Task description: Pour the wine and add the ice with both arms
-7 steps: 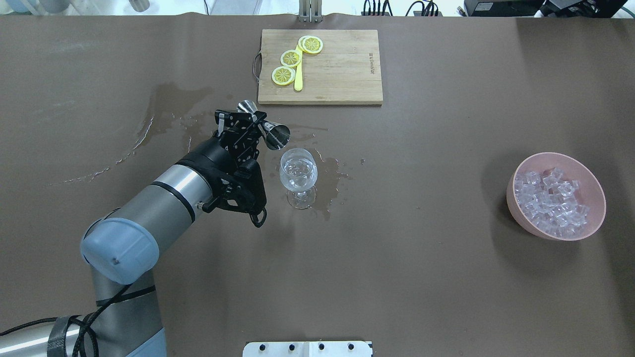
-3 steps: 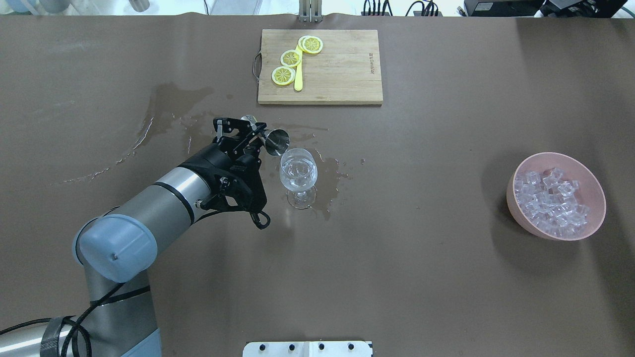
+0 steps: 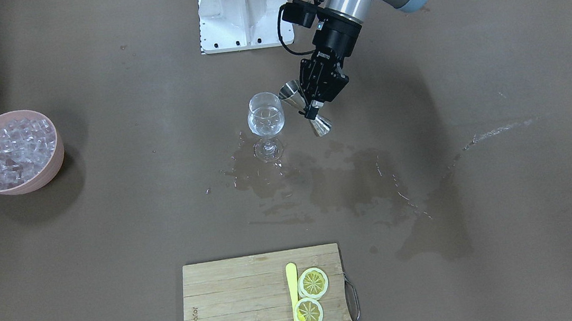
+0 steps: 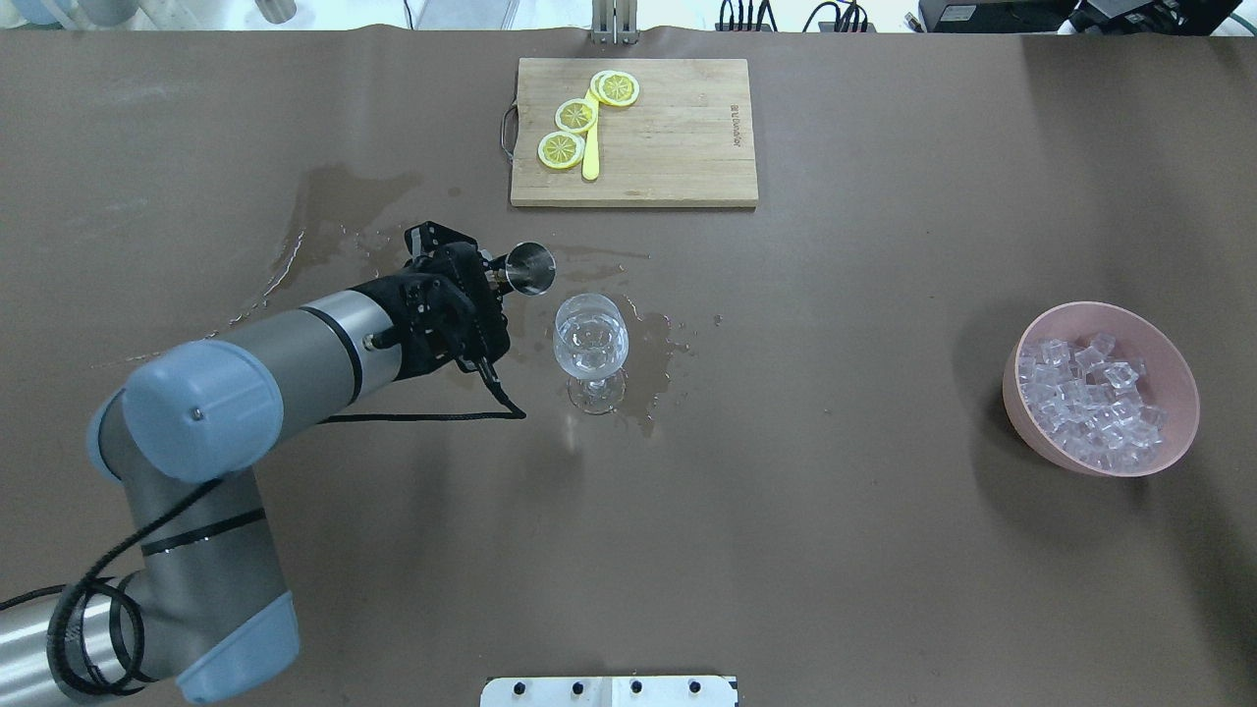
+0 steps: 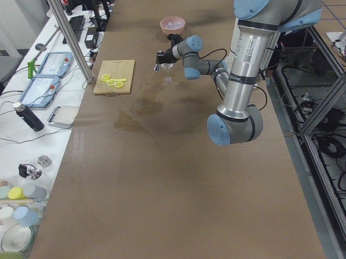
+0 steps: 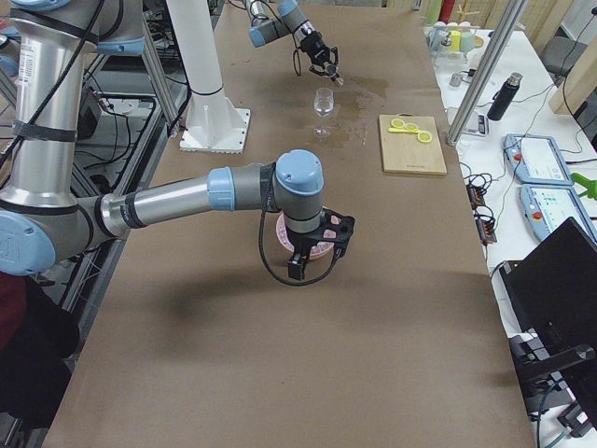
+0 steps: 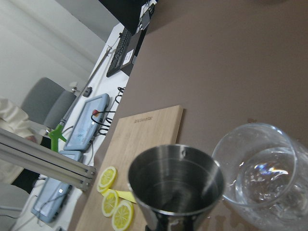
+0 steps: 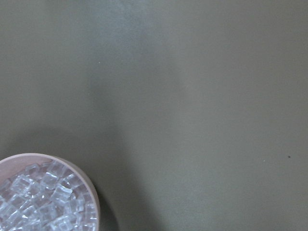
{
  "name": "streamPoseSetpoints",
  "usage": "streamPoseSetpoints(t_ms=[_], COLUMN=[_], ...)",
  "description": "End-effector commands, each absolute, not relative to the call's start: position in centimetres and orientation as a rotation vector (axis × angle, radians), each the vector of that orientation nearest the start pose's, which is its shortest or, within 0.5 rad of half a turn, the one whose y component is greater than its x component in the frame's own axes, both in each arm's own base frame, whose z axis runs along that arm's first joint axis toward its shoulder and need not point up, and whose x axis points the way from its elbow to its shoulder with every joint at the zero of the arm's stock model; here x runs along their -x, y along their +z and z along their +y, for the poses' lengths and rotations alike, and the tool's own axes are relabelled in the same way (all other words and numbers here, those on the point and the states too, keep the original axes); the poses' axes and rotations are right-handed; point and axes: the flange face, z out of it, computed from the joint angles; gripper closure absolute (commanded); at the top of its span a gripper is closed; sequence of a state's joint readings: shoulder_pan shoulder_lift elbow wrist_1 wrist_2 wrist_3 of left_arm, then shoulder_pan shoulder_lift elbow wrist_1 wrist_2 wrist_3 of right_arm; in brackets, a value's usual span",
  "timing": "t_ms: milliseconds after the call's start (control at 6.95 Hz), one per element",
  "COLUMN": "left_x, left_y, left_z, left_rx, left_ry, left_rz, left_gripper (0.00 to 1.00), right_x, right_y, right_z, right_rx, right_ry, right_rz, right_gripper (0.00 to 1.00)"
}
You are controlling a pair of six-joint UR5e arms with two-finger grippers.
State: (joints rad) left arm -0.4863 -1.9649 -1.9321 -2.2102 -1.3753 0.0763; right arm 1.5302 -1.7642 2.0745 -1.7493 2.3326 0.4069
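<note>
My left gripper is shut on the waist of a steel double-ended jigger. It holds the jigger in the air just beside the rim of a stemmed wine glass. The glass stands on the table and holds a small measure of clear wine. In the left wrist view the jigger's cup looks empty next to the glass. Ice cubes fill a pink bowl at the far right. My right gripper hangs over that bowl; it is wide open.
Puddles and wet streaks cover the brown table around and beyond the glass. A wooden cutting board with lemon slices and a yellow stick lies behind the glass. A white arm base stands at the near edge.
My left wrist has turned the jigger back from its tilt over the glass, so its cup now faces up. The gripper has come down a little and the jigger is still right beside the glass.
</note>
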Motion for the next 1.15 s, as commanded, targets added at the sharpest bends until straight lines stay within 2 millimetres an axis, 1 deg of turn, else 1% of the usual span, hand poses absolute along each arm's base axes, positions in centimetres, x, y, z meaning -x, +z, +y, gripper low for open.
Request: streamPoseSetpoints(t_ms=[0,144,288,431,575,719,863,1007], left_x=[-37.8,-35.4,-32.9,-30.4,-27.8,-25.5,-23.6,-22.5], left_y=[21.2,22.9,23.8,24.5,26.4,29.1,31.5,34.0], left_z=[-43.7,-45.4,-47.5,-49.3,-50.9,-53.0,-54.2,-54.6], left_rx=[-1.175,-1.136,-1.083,-1.046,-0.965,-0.872,-0.835,-0.763], left_ry=[0.789,0.772,0.765,0.73,0.643,0.573,0.516,0.431], left_rz=[0.643,0.64,0.645,0.626,0.672,0.719,0.708,0.737], left_gripper=[1.0,1.0,1.0,1.0,1.0,1.0,1.0,1.0], right_x=[0.2,3.8,6.3,8.1,10.1,12.1,14.0,16.3], right_y=[48.6,47.4,45.5,45.3,45.4,45.7,47.6,49.9], right_z=[-40.7,-41.5,-42.7,-42.8,-42.5,-42.4,-42.9,-43.6], right_rx=[0.041,0.049,0.047,0.053,0.065,0.06,0.058,0.036], right_ry=[0.274,0.262,0.251,0.221,0.194,0.17,0.161,0.163], right_rz=[-0.793,-0.805,-0.819,-0.807,-0.787,-0.76,-0.768,-0.79], right_gripper=[0.0,0.0,0.0,0.0,0.0,0.0,0.0,0.0])
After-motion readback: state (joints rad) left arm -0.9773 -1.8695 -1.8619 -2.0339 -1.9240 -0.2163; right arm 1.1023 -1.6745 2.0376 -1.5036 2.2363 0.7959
